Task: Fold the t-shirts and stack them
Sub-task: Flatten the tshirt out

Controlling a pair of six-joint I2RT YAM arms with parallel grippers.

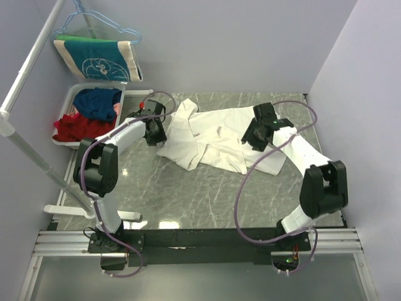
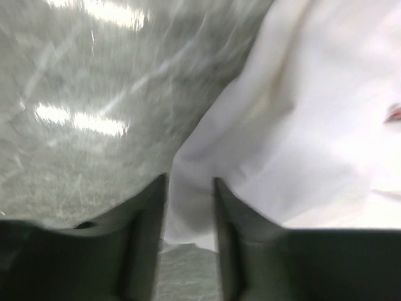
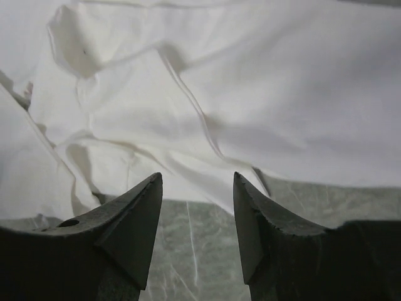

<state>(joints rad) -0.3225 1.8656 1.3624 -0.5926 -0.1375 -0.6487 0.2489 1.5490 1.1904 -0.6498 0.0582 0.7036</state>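
t-shirt (image 1: 213,141): soft, light, slumps | left fingers (image 2: 147,238): parted astride left edge | right fingers (image 3: 135,219): parted, empty | likely grip: pinch edges, both sides

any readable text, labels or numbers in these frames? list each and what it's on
No text can be read in any view.
white t-shirt: plain but for a small red mark, no readable print or script showing.
hanging teal cloth: a pale line drawing only, no letters legible.
red mark on the shirt, at the edge of the left wrist view: too blurred to read.
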